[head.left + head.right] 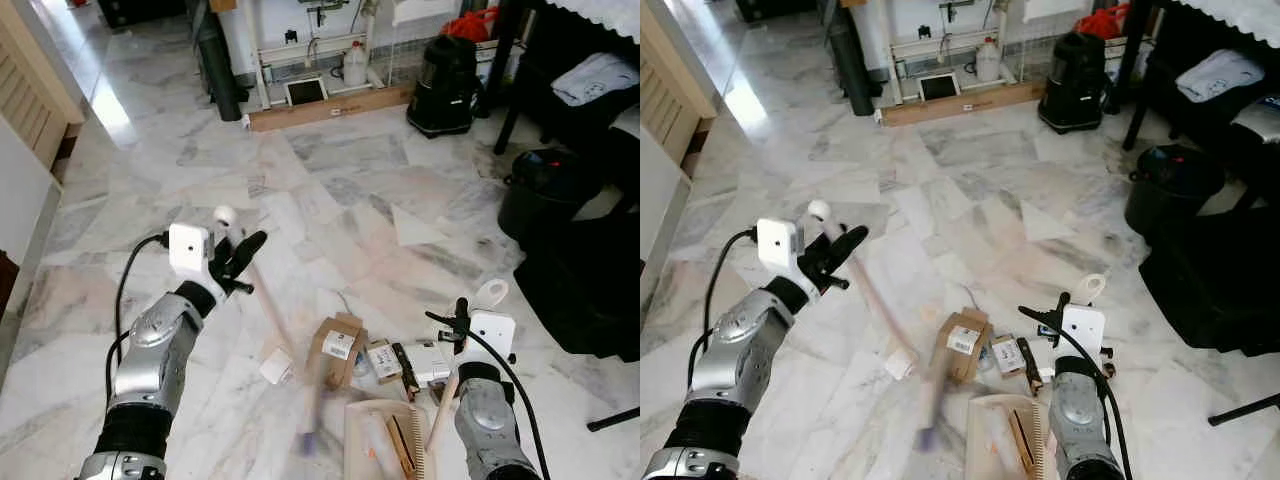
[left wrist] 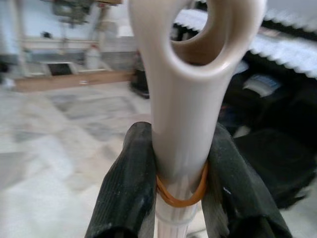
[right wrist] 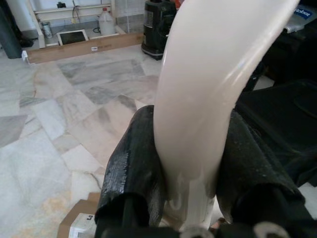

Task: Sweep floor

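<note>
Marble floor (image 1: 330,190) all around, grey and pink, shiny by the wall. Far back, long flat cardboard box (image 1: 330,106) against the wall, then black vacuum (image 1: 445,85), then black bin (image 1: 545,190) off to the right.

Left tool (image 1: 238,262) up over the floor, fingers (image 2: 130,188) pressed onto the top of a cream broom handle (image 1: 268,300), orange rubber band (image 2: 181,198) just at the grip. Handle slanting down and blurry toward the low end by the trash.

Small white cube (image 1: 277,366), brown cardboard box (image 1: 335,350) and little white packets (image 1: 405,362) lying in a bunch on the floor. Just below, cream dustpan (image 1: 385,440) with comb-like teeth along its edge and trash lying in it.

Right tool (image 1: 460,335) beside the bunch, fingers (image 3: 133,173) squeezed tight on the cream dustpan handle (image 1: 450,385), loop end sticking up.
</note>
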Robot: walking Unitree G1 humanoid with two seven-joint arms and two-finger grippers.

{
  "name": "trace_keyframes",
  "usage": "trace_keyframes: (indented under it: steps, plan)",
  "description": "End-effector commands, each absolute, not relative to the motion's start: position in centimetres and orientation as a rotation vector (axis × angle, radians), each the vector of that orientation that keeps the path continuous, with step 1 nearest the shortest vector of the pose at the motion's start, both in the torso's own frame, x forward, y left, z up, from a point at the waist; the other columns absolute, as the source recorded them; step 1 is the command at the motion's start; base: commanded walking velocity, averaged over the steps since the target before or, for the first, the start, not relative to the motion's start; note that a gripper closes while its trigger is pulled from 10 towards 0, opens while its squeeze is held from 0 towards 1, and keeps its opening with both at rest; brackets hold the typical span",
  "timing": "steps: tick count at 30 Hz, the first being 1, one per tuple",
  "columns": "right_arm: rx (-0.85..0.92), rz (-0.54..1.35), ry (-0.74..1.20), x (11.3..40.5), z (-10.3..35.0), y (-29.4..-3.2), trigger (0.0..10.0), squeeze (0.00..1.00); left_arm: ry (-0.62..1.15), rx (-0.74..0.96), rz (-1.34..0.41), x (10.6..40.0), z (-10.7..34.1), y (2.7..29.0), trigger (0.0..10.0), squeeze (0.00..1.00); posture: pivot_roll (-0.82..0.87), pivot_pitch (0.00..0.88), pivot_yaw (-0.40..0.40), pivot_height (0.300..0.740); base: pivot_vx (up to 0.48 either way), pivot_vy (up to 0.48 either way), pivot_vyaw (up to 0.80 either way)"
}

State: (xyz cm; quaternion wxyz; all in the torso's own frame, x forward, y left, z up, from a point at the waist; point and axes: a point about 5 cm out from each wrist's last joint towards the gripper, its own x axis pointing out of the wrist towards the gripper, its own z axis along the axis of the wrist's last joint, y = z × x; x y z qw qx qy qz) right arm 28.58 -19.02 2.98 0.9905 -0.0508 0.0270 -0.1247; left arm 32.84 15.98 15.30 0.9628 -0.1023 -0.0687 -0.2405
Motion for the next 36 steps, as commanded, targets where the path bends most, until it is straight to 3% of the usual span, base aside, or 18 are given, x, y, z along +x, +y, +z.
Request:
trace_keyframes:
  steps: [1, 36]
  plan:
    - [-0.065, -0.253, 0.167, 27.4, 0.9, -18.4, 10.0, 0.00, -0.155, -0.217, -0.506, 32.8, 16.1, 16.1, 10.0, 0.00, 0.10, 0.057, 0.099, 0.740, 0.000, 0.000, 0.00]
    - [-0.058, -0.257, 0.172, 27.6, 0.9, -18.3, 10.0, 0.00, 0.128, -0.263, -0.720, 30.5, 12.6, 14.7, 10.0, 0.00, 0.11, 0.056, 0.104, 0.740, 0.000, 0.000, 0.00]
